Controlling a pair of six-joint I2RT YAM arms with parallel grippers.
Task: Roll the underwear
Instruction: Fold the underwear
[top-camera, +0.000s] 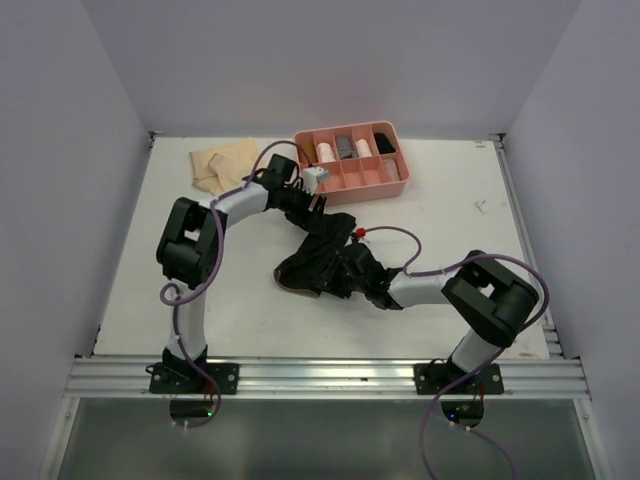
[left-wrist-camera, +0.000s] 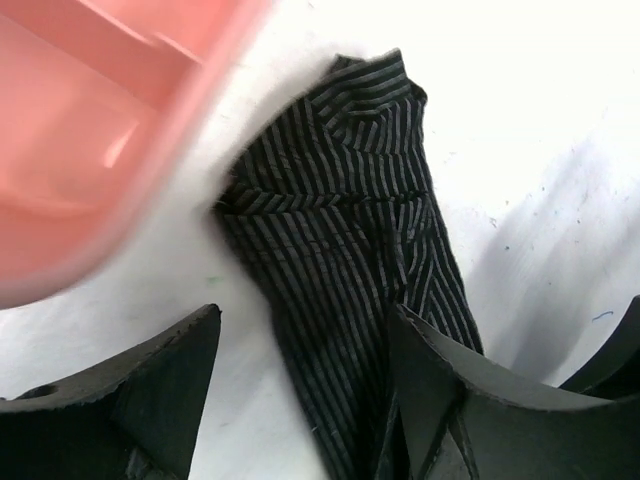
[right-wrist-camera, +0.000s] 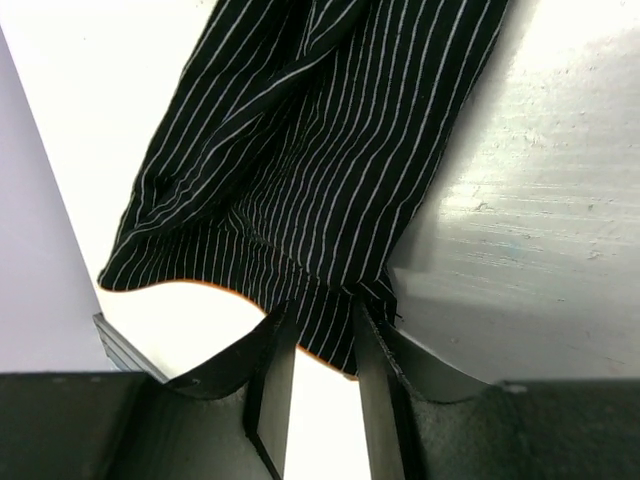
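White walls are standing around a white worktop (top-camera: 470, 250). A pink tray (top-camera: 352, 193) is sitting at the far side with small rolls (top-camera: 335, 150) in it. The tan underwear (top-camera: 225, 165) is lying far left. The black underwear (top-camera: 315, 255) is lying in the middle, its far tip just beside the tray. The left hand (left-wrist-camera: 305, 330) is hanging wide open there, one finger on each side of the cloth, gripping nothing. The right hand (right-wrist-camera: 325, 330) is partly open at the near edge.

Right claw (right-wrist-camera: 322, 325) parted at hem of black striped underwear (right-wrist-camera: 300, 180) — cloth spread over white table (right-wrist-camera: 120, 100).
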